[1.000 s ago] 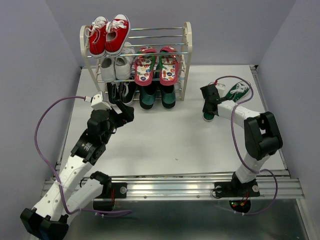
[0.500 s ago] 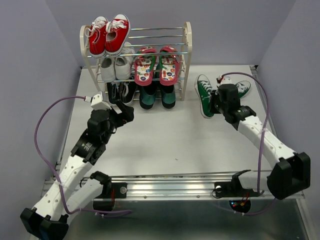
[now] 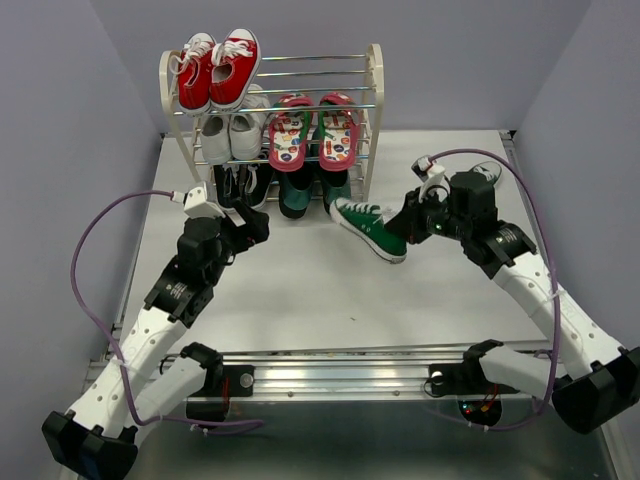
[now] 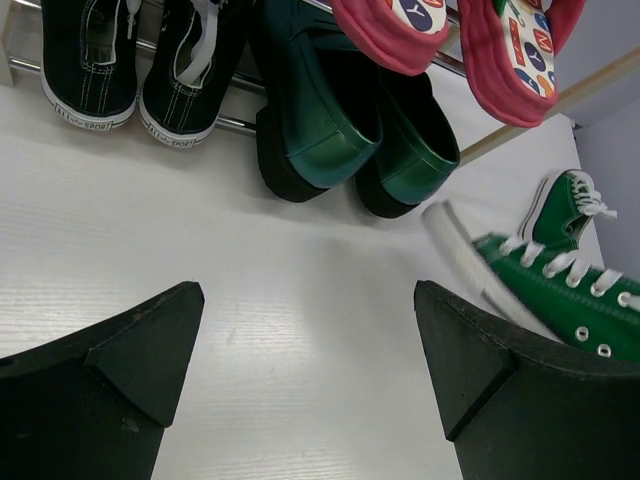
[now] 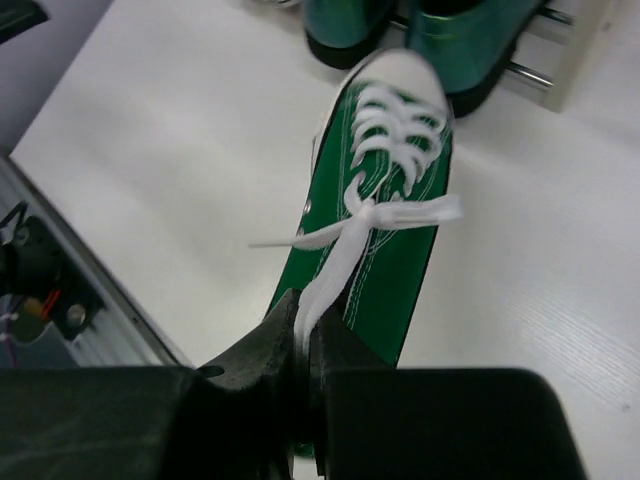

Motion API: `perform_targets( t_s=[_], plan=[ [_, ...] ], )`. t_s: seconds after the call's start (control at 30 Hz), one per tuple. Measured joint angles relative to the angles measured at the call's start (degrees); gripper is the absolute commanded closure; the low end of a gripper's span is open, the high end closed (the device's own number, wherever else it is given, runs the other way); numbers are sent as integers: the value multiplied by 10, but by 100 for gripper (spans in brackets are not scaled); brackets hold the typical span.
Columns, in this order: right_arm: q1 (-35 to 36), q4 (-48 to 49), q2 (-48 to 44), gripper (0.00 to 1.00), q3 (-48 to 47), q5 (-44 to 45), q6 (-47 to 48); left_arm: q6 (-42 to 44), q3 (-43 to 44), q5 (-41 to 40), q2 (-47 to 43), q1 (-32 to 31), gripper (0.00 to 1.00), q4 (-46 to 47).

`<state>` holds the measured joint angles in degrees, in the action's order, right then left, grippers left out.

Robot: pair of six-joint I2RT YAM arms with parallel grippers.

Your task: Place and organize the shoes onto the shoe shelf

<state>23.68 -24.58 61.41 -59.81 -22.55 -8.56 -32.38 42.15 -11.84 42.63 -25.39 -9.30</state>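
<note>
The shoe shelf (image 3: 374, 120) stands at the back of the table. Red flip-flops (image 3: 312, 135) sit on its middle tier at the right, and dark teal slip-ons (image 3: 312, 192) sit below them; both also show in the left wrist view, the slip-ons (image 4: 345, 125) under the flip-flops (image 4: 520, 60). My right gripper (image 3: 415, 222) is shut on the ankle collar of a green sneaker (image 3: 368, 227), seen close in the right wrist view (image 5: 385, 235), toe towards the slip-ons. The second green sneaker (image 4: 562, 205) stands further right. My left gripper (image 3: 250, 222) is open and empty (image 4: 310, 340) in front of the bottom tier.
Red sneakers (image 3: 218, 70) sit on the top tier at the left, white sneakers (image 3: 230, 135) on the middle tier and black sneakers (image 3: 240, 185) on the bottom tier. The right half of the top tier (image 3: 320, 72) shows bare rods. A metal rail (image 3: 350, 372) runs along the near edge.
My right arm has swung left from the right side of the table, carrying one green sneaker to just in front of the shelf's bottom right. The left arm has not moved.
</note>
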Motion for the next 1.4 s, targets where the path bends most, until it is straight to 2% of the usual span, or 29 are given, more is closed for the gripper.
perform_targets(
  t_s=[0.27,0.47,0.67,0.8,0.83,0.9,0.93,1.03,1.07,1.1,1.23,1.4],
  plan=[
    [23,-9,-7,99,-52,-109,12,1,0,0,4,0,1,1],
    [31,-12,5,99,-114,-129,12,3,0,0,4,0,1,1],
    [34,-4,37,99,-140,-82,5,3,0,0,4,0,1,5],
    [37,22,46,99,-95,17,-36,3,0,0,4,0,1,5],
    [37,35,41,94,-69,42,-49,3,0,1,4,0,1,5],
    [38,43,27,76,-4,81,-68,3,0,1,4,0,1,5],
    [38,46,21,42,37,100,-79,3,0,1,4,0,1,5],
    [42,30,18,19,133,135,-109,3,0,3,6,0,1,5],
    [50,22,20,16,162,139,-122,3,0,4,7,0,1,5],
    [58,10,21,8,182,145,-133,3,0,4,10,0,1,5],
    [73,-28,18,3,205,179,-163,2,0,8,24,0,1,5],
    [73,-98,-16,0,178,259,-205,1,0,11,26,0,1,6]
  ],
)
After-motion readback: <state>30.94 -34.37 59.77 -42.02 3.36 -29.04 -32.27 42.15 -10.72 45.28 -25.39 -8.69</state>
